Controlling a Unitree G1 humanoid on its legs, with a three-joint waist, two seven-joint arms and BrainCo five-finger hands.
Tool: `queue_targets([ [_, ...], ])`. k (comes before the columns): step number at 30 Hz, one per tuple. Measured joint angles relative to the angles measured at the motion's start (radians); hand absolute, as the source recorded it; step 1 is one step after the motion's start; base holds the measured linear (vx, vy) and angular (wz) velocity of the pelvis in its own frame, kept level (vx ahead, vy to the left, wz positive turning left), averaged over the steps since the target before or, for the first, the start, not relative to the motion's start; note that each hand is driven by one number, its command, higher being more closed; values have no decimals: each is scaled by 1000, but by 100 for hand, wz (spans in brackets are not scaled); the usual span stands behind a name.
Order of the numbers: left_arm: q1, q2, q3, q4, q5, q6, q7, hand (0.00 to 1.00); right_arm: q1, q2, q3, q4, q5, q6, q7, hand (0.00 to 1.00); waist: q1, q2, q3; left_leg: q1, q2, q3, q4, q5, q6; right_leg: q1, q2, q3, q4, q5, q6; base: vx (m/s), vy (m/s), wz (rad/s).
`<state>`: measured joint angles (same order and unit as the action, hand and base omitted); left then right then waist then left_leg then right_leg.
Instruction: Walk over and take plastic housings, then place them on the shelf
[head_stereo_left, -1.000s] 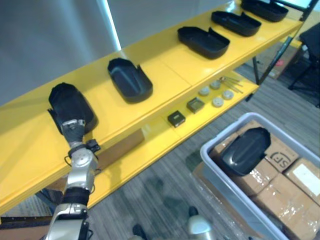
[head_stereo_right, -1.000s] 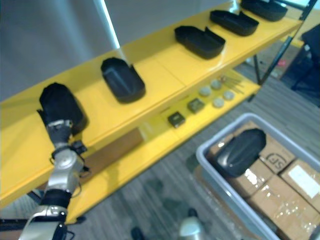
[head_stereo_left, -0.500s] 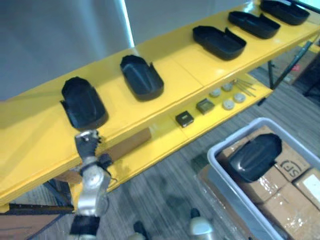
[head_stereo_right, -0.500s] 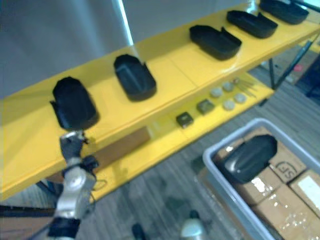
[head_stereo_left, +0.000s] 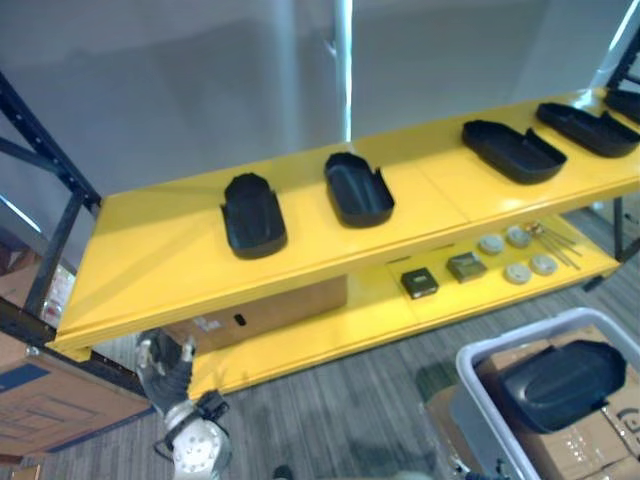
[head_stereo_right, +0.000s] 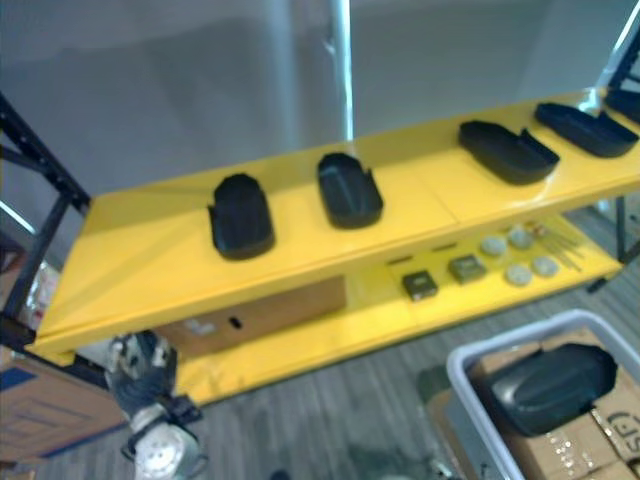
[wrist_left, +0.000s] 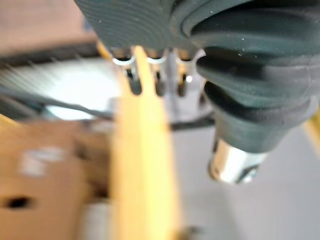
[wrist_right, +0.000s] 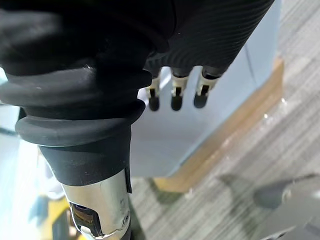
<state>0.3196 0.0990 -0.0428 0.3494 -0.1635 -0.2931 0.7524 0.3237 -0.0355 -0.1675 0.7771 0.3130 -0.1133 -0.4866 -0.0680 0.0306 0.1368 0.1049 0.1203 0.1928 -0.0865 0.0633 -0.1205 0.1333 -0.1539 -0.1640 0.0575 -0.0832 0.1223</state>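
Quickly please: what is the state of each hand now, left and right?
Left hand: open, fingers relaxed, holding nothing.
Right hand: open, fingers straight, holding nothing.

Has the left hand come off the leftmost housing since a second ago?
Yes. The left hand has dropped away from the leftmost housing, now below the shelf's front edge.

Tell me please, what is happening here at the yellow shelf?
The robot is stocking the yellow shelf with black plastic housings. Several lie in a row on its top board; another housing waits in the grey bin, on cardboard boxes. The left hand is open and empty, below the shelf's front edge. The right hand, also empty, hangs beside the bin's wall.
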Motion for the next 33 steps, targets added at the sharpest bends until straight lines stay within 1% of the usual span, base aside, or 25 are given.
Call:
queue_targets([
  [1, 0, -2, 0, 44, -8, 8, 0, 0, 0, 5, -13, 11, 15, 1, -4, 0, 0, -4, -2, 1, -1, 0, 0, -1, 1, 4, 0, 0, -4, 1, 1, 0, 0, 0],
  [3, 14, -21, 26, 192, -20, 27, -3, 0, 0, 24, -50, 47, 35, 1, -18, 0, 0, -19, -13, 4, -2, 5, 0, -2, 2, 9, -1, 2, -15, 5, 3, 46, 9, -4],
  [4, 17, -28, 39, 221, -23, 36, -15, 0, 0, 28, -55, 49, 35, 1, -17, 0, 1, -24, -13, 4, -2, 7, 0, -2, 2, 9, -1, 3, -18, 7, 5, 49, 8, -7],
  [5, 24, -32, 48, 291, -27, 49, -48, 0, 1, 37, -67, 55, 34, -2, -16, 0, 1, -33, -14, 4, -2, 8, 0, -3, 1, 9, -1, 4, -21, 10, 8, 39, 5, -6],
  [6, 25, -32, 58, 346, -36, 71, -132, 0, 1, 43, -67, 59, 28, -13, -8, 0, 1, -36, -13, 7, -1, 11, 0, -6, -2, 11, -1, 6, -22, 11, 8, 39, 4, -7],
  [8, 27, -34, 63, 393, -34, 101, -237, 0, -1, 50, -66, 58, 27, -31, 8, 0, 1, -41, -12, 18, -1, 18, -1, -10, -3, 17, 0, 14, -25, 11, 8, 36, 8, -15],
  [9, 30, -32, 68, 401, -14, 100, -313, 0, -5, 53, -65, 58, 29, -43, 25, 0, 5, -38, -11, 27, 2, 33, -1, -15, -4, 19, 3, 31, -28, 10, 8, 25, 9, -24],
  [11, 27, -27, 58, 401, 22, 99, -370, 0, -20, 53, -65, 54, 36, -49, 37, 0, 3, -36, -13, 35, 5, 51, -1, -22, -5, 17, 6, 51, -32, 10, 2, 6, 10, -28],
  [12, 23, -27, 55, 401, 25, 100, -390, 0, -24, 52, -65, 53, 37, -54, 40, 0, 3, -35, -13, 36, 7, 63, -1, -26, -6, 10, 8, 60, -32, 11, 1, 12, 22, -37],
  [13, 11, -23, 38, 402, 25, 106, -425, 0, -26, 52, -65, 45, 39, -64, 41, 0, 1, -33, -15, 39, 9, 78, -1, -31, -8, 1, 12, 80, -34, 15, 1, 16, 23, -45],
  [14, -5, -14, 18, 409, 32, 111, -455, 0, -23, 50, -65, 34, 49, -68, 41, 0, -1, -23, -17, 41, 12, 95, -1, -35, -10, -9, 15, 97, -35, 17, -1, 43, 31, -53],
  [15, -29, -9, -1, 421, 59, 117, -474, 0, -21, 49, -66, 28, 62, -69, 40, 0, -6, -17, -15, 47, 14, 115, -1, -39, -11, -15, 18, 116, -35, 19, -1, 32, 16, -40],
  [16, -35, -7, -9, 422, 64, 120, -480, 0, -20, 48, -66, 27, 65, -69, 40, 0, -6, -16, -15, 51, 15, 121, 0, -41, -13, -15, 19, 120, -35, 19, -1, 55, 21, -43],
  [17, -58, -3, -33, 426, 86, 121, -502, 0, -16, 49, -66, 23, 71, -75, 39, 0, -10, -15, -15, 60, 19, 140, 0, -46, -17, -23, 24, 143, -32, 20, -1, 55, 15, -49],
  [18, -80, 2, -60, 426, 105, 121, -519, 0, -16, 51, -66, 16, 86, -83, 40, 0, -24, -19, -13, 70, 24, 161, 1, -50, -21, -30, 31, 165, -24, 26, 2, 71, 16, -53],
  [19, -92, 5, -72, 427, 105, 121, -526, 0, -15, 51, -66, 15, 87, -87, 40, 0, -34, -21, -14, 74, 27, 176, 3, -53, -24, -34, 33, 172, -19, 27, 1, 80, 9, -59],
  [21, -156, 7, -114, 426, 104, 120, -536, 0, -12, 49, -66, 11, 86, -92, 40, 0, -65, -31, -10, 90, 33, 227, 5, -62, -29, -54, 45, 222, -13, 32, -1, 64, 11, -62],
  [22, -177, 8, -120, 426, 105, 118, -535, 0, -11, 49, -66, 11, 86, -95, 40, 0, -71, -31, -10, 92, 33, 239, 5, -64, -29, -64, 47, 235, -11, 34, -1, 41, 16, -65],
  [24, -248, 13, -127, 413, 103, 116, -513, 0, -7, 50, -67, 11, 84, -97, 49, 0, -92, -43, 19, 112, 34, 293, 5, -74, -31, -79, 54, 278, -11, 47, -1, 18, 16, -65],
  [25, -262, 13, -127, 404, 100, 116, -505, 0, -3, 49, -67, 11, 84, -97, 51, 0, -98, -44, 23, 116, 35, 310, 5, -77, -33, -83, 57, 279, -13, 56, -1, -11, 2, -75],
  [27, -272, 15, -124, 335, 85, 116, -466, 0, 7, 48, -68, 16, 74, -97, 64, 0, -107, -36, 25, 127, 46, 387, 14, -93, -38, -101, 71, 248, -44, 103, -11, 3, -22, -90],
  [29, -291, 10, -125, 325, 81, 120, -447, 0, 17, 46, -68, 20, 61, -96, 78, 0, -111, -28, 31, 122, 49, 416, 49, -117, -38, -101, 69, 248, -67, 123, -9, 0, -24, -55],
  [31, -290, 9, -126, 309, 67, 122, -444, 0, 27, 47, -65, 22, 57, -95, 80, 0, -114, -16, 35, 123, 53, 422, 69, -133, -39, -98, 67, 245, -68, 123, -9, -11, -20, -19],
  [33, -287, 12, -125, 303, 55, 124, -441, 0, 23, 48, -64, 28, 54, -95, 82, 0, -112, -10, 36, 120, 56, 420, 79, -137, -40, -97, 67, 237, -69, 123, -9, -18, -30, 1],
])
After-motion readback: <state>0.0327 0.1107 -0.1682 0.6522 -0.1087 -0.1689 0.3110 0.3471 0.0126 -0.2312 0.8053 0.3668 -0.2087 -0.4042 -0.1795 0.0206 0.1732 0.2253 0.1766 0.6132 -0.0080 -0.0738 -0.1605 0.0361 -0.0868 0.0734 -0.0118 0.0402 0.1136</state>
